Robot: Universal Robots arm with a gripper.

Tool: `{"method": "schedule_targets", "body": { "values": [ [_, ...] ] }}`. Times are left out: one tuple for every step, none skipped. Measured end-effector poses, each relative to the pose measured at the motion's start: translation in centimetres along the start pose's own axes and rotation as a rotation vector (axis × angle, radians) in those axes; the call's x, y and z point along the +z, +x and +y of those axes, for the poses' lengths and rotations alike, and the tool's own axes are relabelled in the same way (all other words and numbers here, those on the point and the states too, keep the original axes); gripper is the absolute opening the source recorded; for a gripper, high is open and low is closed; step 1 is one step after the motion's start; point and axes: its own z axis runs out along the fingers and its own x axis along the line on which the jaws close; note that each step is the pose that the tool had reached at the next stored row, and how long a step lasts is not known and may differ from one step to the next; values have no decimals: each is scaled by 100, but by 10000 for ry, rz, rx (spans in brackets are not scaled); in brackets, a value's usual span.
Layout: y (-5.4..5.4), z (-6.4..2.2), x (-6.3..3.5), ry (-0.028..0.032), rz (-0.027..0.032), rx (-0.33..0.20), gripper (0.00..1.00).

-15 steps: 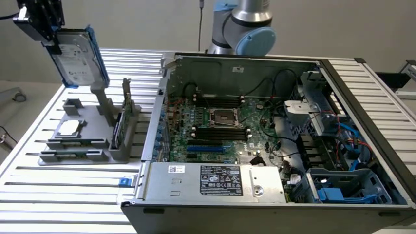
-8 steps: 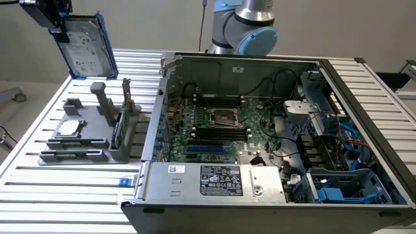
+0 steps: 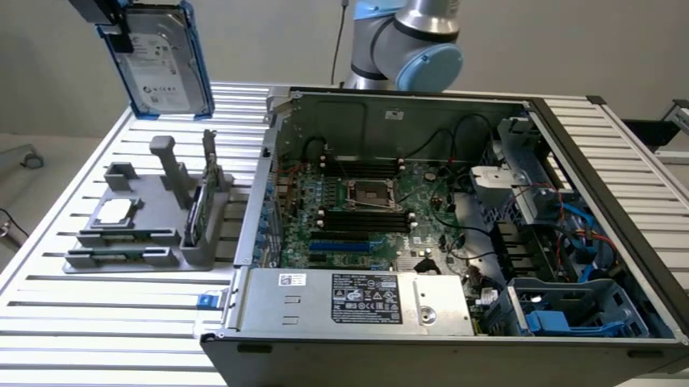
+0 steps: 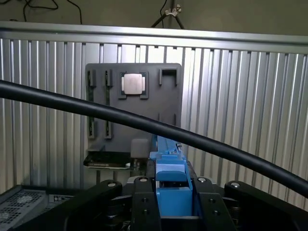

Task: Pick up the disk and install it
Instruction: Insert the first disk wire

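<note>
The fingers (image 4: 144, 207) pinch the disk (image 3: 164, 60) by the edge of its blue carrier. It hangs under them, above the desk (image 3: 64, 322) and the grey holder (image 3: 129, 242). The open computer case (image 3: 453, 201) lies well to the side of the fingers. Such a narrow grip may, I think, let the disk tilt or slip, and its low corner could strike the case wall.

Plain pale grey wall (image 3: 258, 40) behind, softly and evenly lit. Ribbed aluminium table (image 3: 97, 330) of parallel slats, with a bright sheen along the ribs. Off the table's edge at the exterior view's left, dull grey floor (image 3: 38, 185) and a small caster wheel (image 3: 31, 159).
</note>
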Motion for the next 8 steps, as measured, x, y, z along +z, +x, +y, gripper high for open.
{"method": "schedule_targets", "body": {
  "values": [
    [10,-44,-25,-9,0,1,32],
    [23,-88,-47,-17,-1,0,32],
    [36,-133,-64,-28,-1,0,32],
    [49,-169,-76,-53,-2,-2,32],
    [63,-190,-79,-85,-9,-3,32],
    [78,-206,-80,-115,-17,-3,32],
    [95,-224,-81,-148,-27,-3,32],
    [110,-240,-82,-179,-37,-4,32]
  ]
}}
